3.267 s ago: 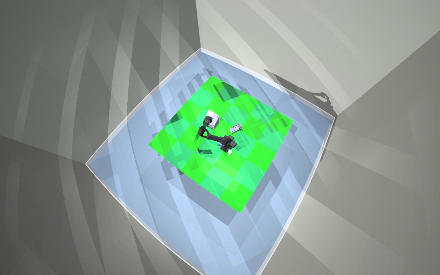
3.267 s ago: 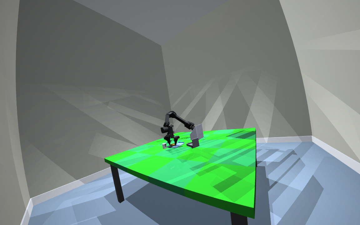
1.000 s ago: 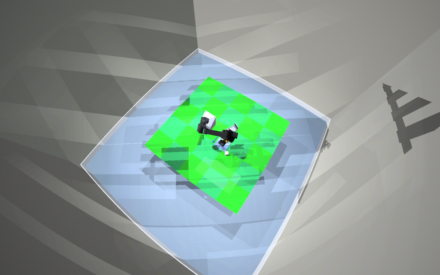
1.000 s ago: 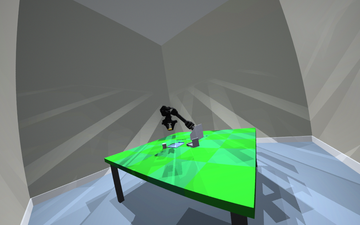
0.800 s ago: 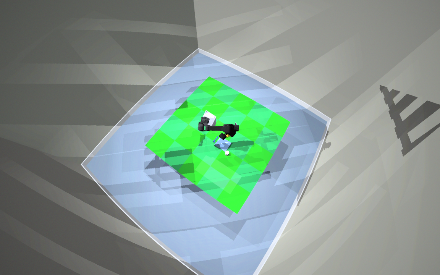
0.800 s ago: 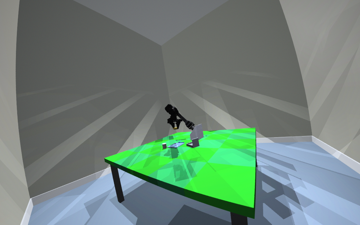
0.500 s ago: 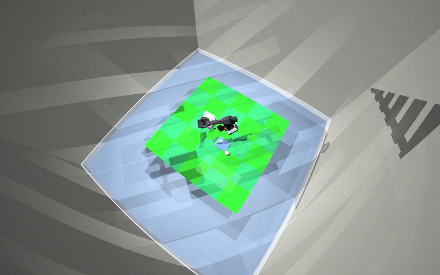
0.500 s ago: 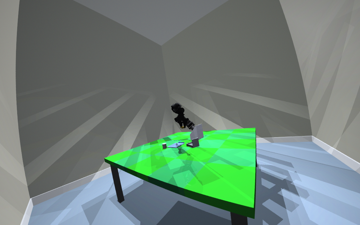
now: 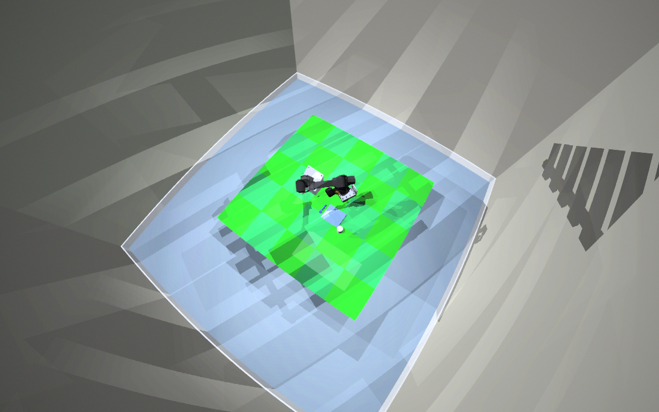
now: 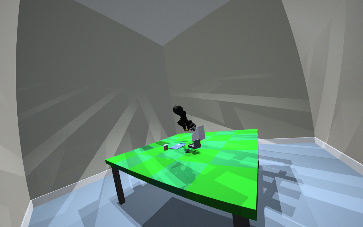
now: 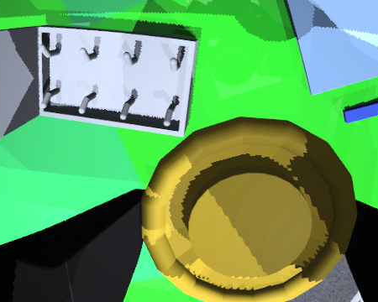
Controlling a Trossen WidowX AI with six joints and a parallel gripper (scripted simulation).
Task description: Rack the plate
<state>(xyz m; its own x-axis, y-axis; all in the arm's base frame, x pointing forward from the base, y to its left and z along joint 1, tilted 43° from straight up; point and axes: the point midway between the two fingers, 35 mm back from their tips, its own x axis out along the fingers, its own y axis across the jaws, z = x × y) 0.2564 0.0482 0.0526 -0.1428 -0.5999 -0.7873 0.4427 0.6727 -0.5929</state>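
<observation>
Up in the air, over the green table (image 11: 55, 174), the yellow plate (image 11: 248, 224) is squeezed tight in the gripper (image 11: 234, 285). So picking it up is done. Next to the plate and lower down sits the white dish rack (image 11: 113, 80), with its little rails sticking up. No plate is in it yet. I think standing the plate in a slot, letting go and backing off are left.
</observation>
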